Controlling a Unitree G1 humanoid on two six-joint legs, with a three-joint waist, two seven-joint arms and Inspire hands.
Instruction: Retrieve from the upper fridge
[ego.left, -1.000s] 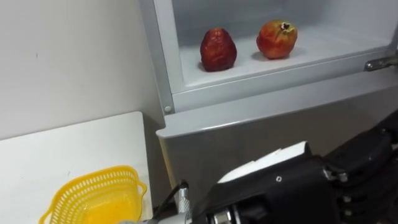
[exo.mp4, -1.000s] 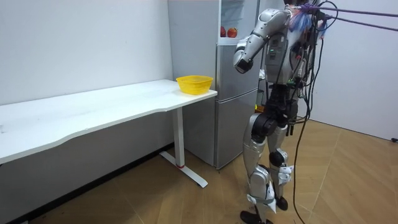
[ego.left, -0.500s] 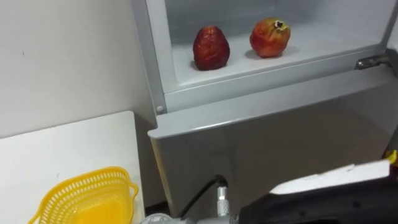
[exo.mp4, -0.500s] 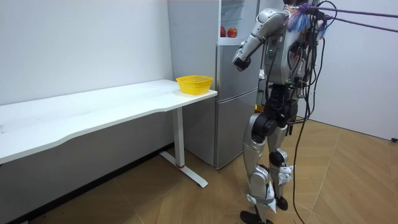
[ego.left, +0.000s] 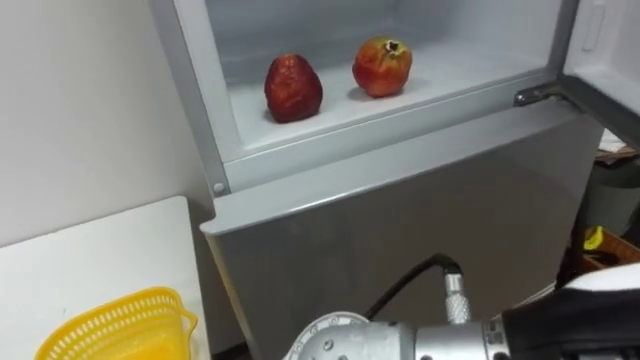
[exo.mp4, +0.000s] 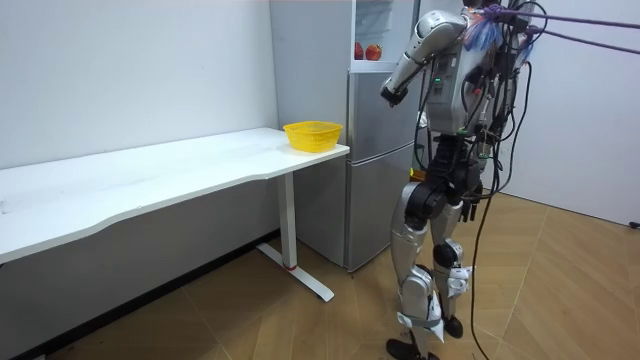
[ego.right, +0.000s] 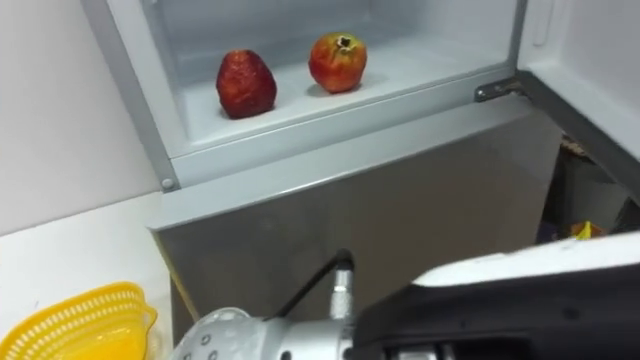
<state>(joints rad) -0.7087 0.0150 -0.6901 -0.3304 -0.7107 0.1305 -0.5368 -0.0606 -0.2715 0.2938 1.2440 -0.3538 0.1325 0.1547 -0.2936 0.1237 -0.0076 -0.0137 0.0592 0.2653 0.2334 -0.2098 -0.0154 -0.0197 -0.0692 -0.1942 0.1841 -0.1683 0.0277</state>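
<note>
On the fridge shelf (ego.left: 330, 112) (upper), fruits (ego.left: 293, 88) lie above the left hand (exo.mp4: 388, 93).

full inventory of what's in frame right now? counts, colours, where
dark red fruit: 1, dark red, upper fridge shelf, left of the other
pomegranate: 1, red-orange, same shelf, to the right, apart from the first
fridge: 1, grey, upper compartment open, lower door shut, beside the table
basket: 1, yellow, on the table end nearest the fridge
table: 1, white, long, along the wall
floor: wood
left hand: dark, across the bottom of the eye views, raised in front of the fridge
</note>
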